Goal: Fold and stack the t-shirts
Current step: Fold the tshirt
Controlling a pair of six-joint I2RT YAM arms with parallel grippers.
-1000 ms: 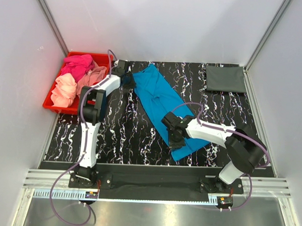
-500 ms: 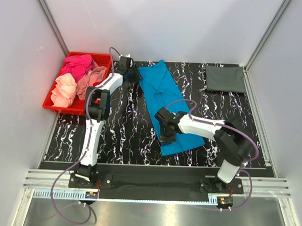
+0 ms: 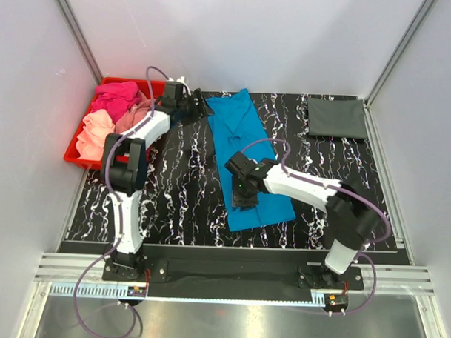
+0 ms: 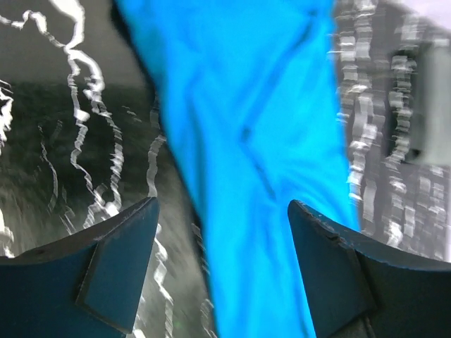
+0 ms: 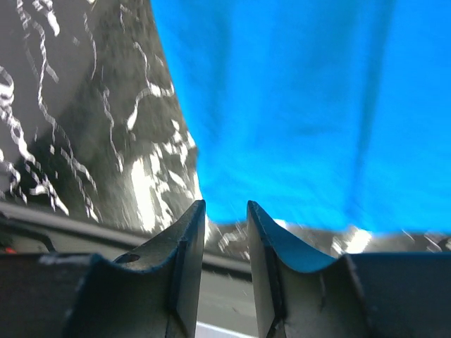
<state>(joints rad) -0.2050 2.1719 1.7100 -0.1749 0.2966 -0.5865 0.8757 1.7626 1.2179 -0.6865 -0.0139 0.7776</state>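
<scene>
Blue shirt (image 3: 250,140) lies as long strip mid-frame on table (image 3: 173,197); flattened for next fold, I judge. Left fingers (image 3: 198,107) spread wide, empty, at its upper-left end. Right fingers (image 3: 238,200) slightly parted, gripping nothing, at lower-left edge. Grey shirt (image 3: 337,117) folded upper right: likely stack spot.

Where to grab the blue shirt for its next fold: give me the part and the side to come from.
The blue shirt lies flat as a long narrow strip running far to near on the table. Probably best is its near short edge, pinched at both corners from above, coming in from the near side, so that end can be carried over to the far end.
</scene>
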